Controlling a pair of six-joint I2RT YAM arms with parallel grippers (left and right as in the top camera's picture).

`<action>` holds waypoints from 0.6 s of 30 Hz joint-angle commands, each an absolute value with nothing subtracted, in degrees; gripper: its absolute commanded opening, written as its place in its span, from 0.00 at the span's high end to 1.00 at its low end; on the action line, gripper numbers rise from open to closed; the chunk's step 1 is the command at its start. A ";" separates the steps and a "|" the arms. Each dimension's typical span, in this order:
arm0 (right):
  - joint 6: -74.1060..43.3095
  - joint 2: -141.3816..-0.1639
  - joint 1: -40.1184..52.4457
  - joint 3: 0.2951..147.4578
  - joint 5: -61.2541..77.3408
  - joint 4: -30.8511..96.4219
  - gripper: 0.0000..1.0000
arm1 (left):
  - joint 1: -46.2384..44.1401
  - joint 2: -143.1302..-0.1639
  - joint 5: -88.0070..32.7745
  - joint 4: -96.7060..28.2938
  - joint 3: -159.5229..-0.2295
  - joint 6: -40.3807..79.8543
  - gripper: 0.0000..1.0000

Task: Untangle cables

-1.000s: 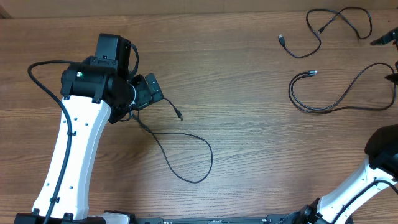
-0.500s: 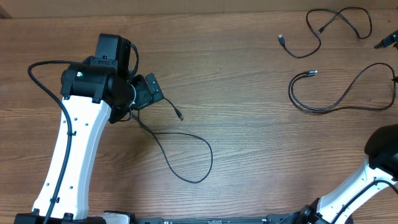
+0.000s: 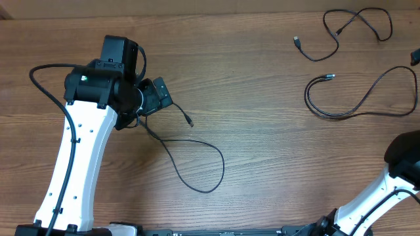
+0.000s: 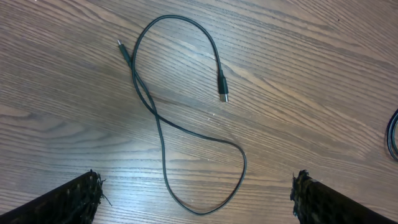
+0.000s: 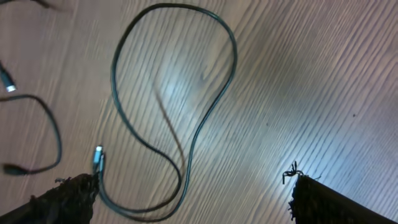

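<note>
Cable [image 4: 155,115]: probably light and limp, one loose crossing; best pinched near the plug [image 4: 222,90].
Left tool [image 4: 196,198]: apart, empty.
Right tool [image 5: 186,196]: apart, empty.

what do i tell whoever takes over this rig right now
Left end effector: open, empty, over the left cable.
Right end effector: open, empty, over the right cable, nearly out of the overhead view.
Third cable: at the top right of the table.
Done: the three cables lie apart, none crossing another.
Left: the left cable crosses over itself; it probably needs spreading out.
</note>
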State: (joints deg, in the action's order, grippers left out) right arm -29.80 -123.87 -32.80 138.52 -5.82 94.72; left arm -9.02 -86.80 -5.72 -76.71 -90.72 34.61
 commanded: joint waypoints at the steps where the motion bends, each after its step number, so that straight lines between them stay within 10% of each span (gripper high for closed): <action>1: -30.70 -123.70 -32.69 134.17 -8.10 92.47 0.00 | -9.41 -86.96 -5.34 -76.62 -91.11 35.35 0.01; 4: -30.68 -123.70 -32.75 129.97 -7.97 89.52 0.01 | -9.41 -86.96 -5.34 -76.62 -91.11 35.38 0.00; 12: -25.50 -123.70 -32.49 122.15 9.21 78.83 0.65 | -9.41 -86.96 -5.34 -76.62 -91.11 35.38 0.01; 18: -25.04 -123.76 -31.38 119.20 9.06 73.56 0.56 | -9.41 -86.96 -5.34 -76.60 -91.11 35.35 0.00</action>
State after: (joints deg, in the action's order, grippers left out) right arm -26.26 -123.98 -32.14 120.60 7.20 74.61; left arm -9.02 -86.80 -5.72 -76.69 -90.72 34.61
